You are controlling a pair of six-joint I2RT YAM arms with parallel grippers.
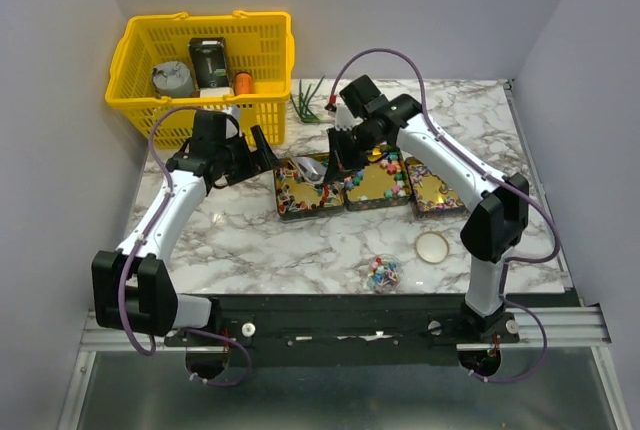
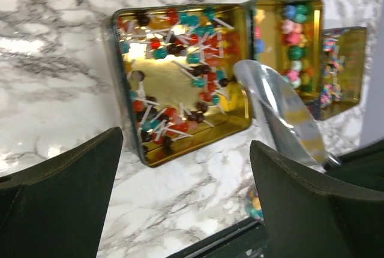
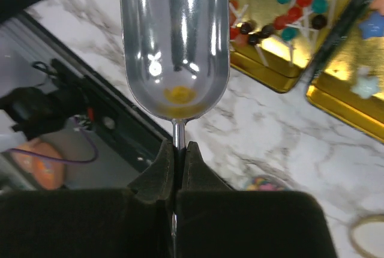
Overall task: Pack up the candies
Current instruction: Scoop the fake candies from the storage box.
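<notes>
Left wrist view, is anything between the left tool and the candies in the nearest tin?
Nothing visible covers those candies; the tin is open. The right tool holds a scoop at its right edge.

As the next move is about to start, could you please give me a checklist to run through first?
1. Right gripper shut on scoop handle: ok.
2. Scoop loaded: not ok, bowl looks empty.
3. Left gripper open, holding nothing: ok.
4. Tins open, candies inside: ok.
5. Lid off the jar, lying beside it: ok.
6. Room left in jar: cannot tell.
</notes>
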